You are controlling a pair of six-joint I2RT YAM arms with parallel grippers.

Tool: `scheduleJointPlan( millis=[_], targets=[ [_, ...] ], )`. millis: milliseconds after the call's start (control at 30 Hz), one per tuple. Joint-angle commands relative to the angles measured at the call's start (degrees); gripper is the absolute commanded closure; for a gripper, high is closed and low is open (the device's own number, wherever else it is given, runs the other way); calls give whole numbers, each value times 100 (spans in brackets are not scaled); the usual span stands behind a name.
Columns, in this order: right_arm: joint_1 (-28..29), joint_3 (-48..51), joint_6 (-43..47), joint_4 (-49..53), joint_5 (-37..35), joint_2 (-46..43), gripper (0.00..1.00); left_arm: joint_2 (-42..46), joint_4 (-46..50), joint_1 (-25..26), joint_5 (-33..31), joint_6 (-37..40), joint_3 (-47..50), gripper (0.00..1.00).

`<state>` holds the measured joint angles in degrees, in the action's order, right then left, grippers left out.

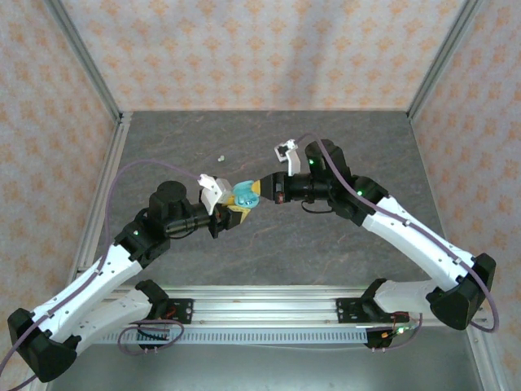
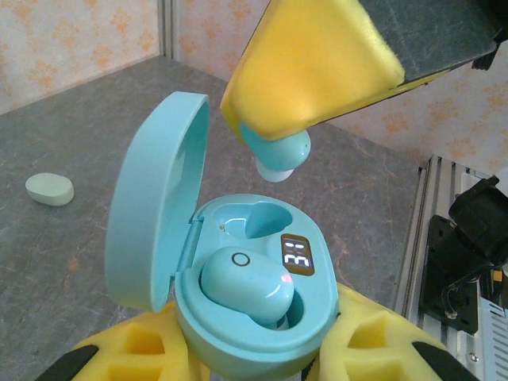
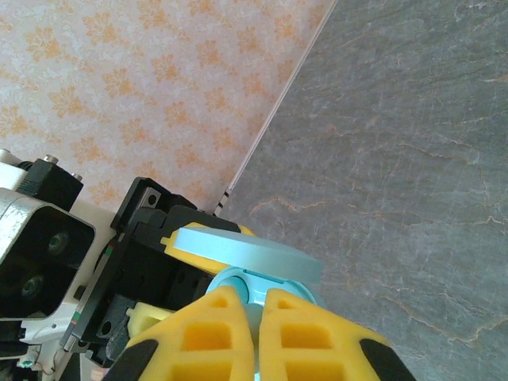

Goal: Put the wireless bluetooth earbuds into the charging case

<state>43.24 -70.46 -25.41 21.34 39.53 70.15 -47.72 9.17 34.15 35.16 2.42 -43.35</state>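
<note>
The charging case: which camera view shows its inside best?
The left wrist view: the open charging case is close, with one earbud seated and one socket empty. The top external view gives a small blue spot; the right wrist view, part of the lid.

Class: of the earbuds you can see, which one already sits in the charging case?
The pale blue earbud with the ring mark. A second blue earbud hangs in the right jaws; a whitish-green earbud lies on the table.
</note>
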Motion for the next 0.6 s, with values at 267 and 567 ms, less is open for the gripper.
scheduleJointPlan(
  millis=[267,567],
  targets=[
    [105,120,188,-174,53,-35,92,123,-298,48,80,-153,-200,97],
    [149,164,124,-243,26,-29,92,114,-342,52,88,-183,-198,97]
  ],
)
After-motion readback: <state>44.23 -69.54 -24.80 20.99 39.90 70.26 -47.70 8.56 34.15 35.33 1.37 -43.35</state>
